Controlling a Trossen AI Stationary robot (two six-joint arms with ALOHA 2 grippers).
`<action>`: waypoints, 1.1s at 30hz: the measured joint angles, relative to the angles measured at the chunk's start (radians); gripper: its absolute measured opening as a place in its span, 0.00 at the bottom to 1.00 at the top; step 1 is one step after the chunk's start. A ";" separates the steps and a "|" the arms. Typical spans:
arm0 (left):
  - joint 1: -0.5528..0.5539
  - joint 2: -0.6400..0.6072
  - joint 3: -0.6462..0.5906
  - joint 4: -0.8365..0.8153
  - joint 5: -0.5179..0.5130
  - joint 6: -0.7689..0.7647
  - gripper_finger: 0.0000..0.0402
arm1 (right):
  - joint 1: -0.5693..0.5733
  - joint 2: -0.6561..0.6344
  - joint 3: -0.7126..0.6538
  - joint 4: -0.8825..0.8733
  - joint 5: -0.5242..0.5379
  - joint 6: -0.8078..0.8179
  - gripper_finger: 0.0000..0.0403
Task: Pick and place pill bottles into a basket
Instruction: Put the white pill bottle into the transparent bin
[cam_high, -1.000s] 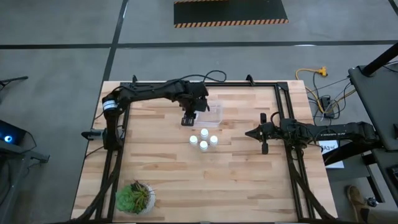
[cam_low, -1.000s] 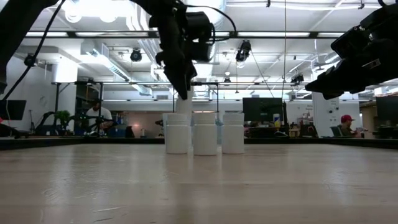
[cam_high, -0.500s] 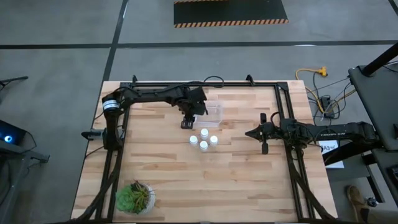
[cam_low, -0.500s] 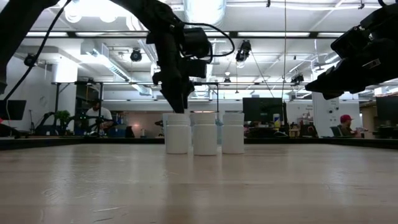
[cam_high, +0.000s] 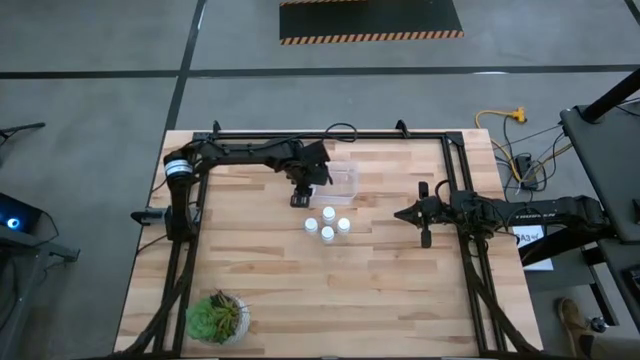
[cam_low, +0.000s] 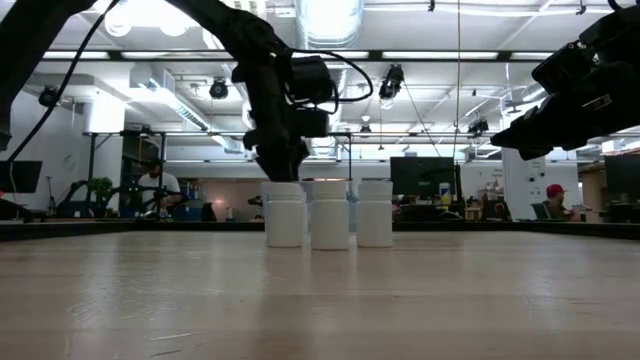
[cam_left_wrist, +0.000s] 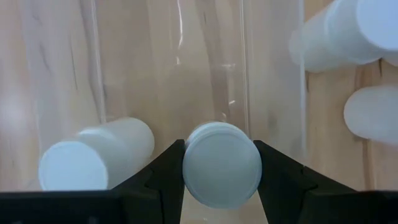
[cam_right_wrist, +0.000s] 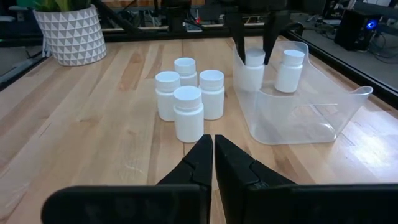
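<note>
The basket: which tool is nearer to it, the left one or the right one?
Left. The left tool reaches into the basket, shut on a bottle. The right tool waits apart, beyond the standing bottles.

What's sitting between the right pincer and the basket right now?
In the right wrist view, only bare tabletop lies between the shut right pincer and the basket; the four-bottle cluster stands off to one side.

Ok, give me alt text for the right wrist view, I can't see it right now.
The left gripper holds a bottle upright inside the clear basket, beside a second bottle already standing there. Four more bottles cluster on the wooden table beside the basket, the right gripper's shut fingers in the foreground.
</note>
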 joint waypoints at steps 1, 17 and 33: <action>0.002 0.000 -0.001 0.000 0.001 0.000 0.36 | 0.000 0.000 0.000 0.000 0.000 0.000 0.02; 0.012 0.002 -0.006 0.019 0.025 0.000 0.36 | 0.000 0.000 0.000 0.000 0.000 0.009 0.02; 0.017 -0.002 -0.053 0.070 0.056 -0.007 0.41 | 0.000 0.000 0.000 0.000 0.001 0.011 0.02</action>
